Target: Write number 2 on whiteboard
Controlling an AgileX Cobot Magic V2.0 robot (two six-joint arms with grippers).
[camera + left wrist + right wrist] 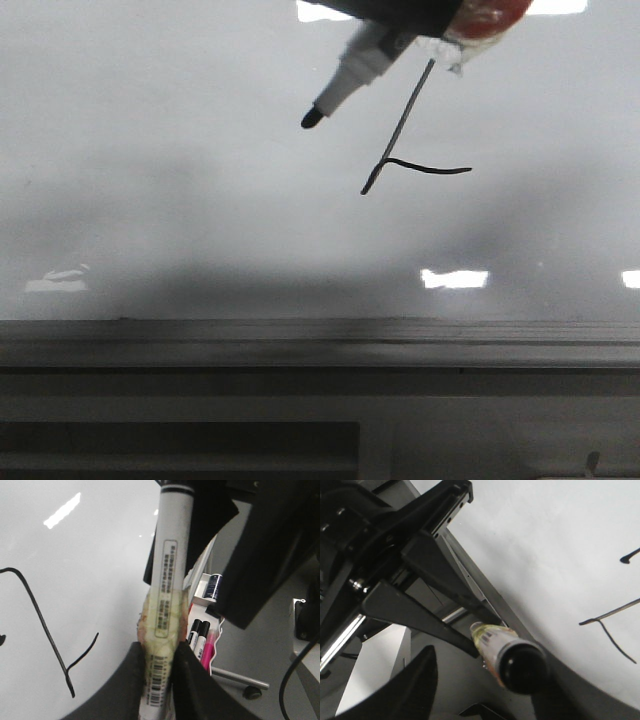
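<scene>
Pinching a white-barrelled marker [172, 595] between its dark fingers [131, 680], the left gripper [159, 685] holds the pen slanted, its black tip [312, 118] pointing down-left and seemingly just off the whiteboard [150, 200]. Yellowed tape wraps the barrel where the fingers grip. The right gripper [485, 680] stands open around the same marker's back end, seen end-on, by the board's edge. Beside the tip, the number 2 [405, 140] shows its slanted diagonal and short wavy base; its hooked top is hidden in the front view. A grey ledge [320, 335] runs below.
</scene>
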